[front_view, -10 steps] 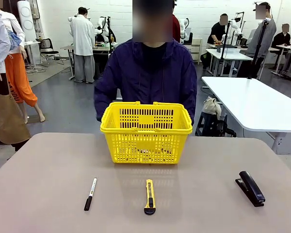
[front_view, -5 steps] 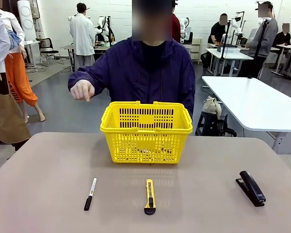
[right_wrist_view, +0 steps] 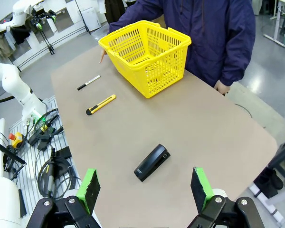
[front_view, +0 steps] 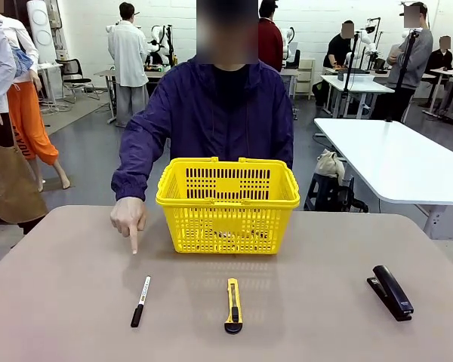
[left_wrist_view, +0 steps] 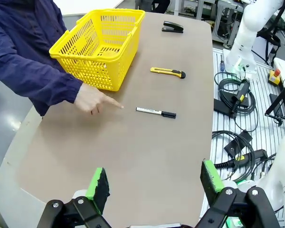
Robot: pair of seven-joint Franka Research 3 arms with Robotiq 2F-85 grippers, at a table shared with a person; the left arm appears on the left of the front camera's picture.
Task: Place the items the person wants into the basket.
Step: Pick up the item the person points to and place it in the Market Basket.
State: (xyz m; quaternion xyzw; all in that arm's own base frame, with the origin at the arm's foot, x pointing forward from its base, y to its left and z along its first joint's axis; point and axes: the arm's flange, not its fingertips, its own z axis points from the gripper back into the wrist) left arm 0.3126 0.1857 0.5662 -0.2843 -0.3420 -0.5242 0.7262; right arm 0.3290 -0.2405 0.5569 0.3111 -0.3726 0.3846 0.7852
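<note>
Busy lab behind, beige table (front_view: 75, 302) up front, and the person (front_view: 226, 113) stood at its far edge behind the basket (front_view: 227, 226), which sat upright at the far middle. Their hand (front_view: 128, 217) was down just left of the basket, index finger pointing down at the tabletop, on the far side of the marker (front_view: 140, 301). That marker lay near the front edge, left of the knife (front_view: 232, 305). Well off to the right sat the stapler (front_view: 390, 292).

Over to the left wrist: the left gripper (left_wrist_view: 155, 179) hung above the table's bare end, jaws spread wide, nothing between the green pads. Beyond it, the marker lay just past the pointing fingertip, not touching it.

Right wrist now: the right gripper (right_wrist_view: 145, 186) was likewise wide apart and empty, high over the table. The stapler lay nearest below it, knife and marker farther off, basket beyond.
</note>
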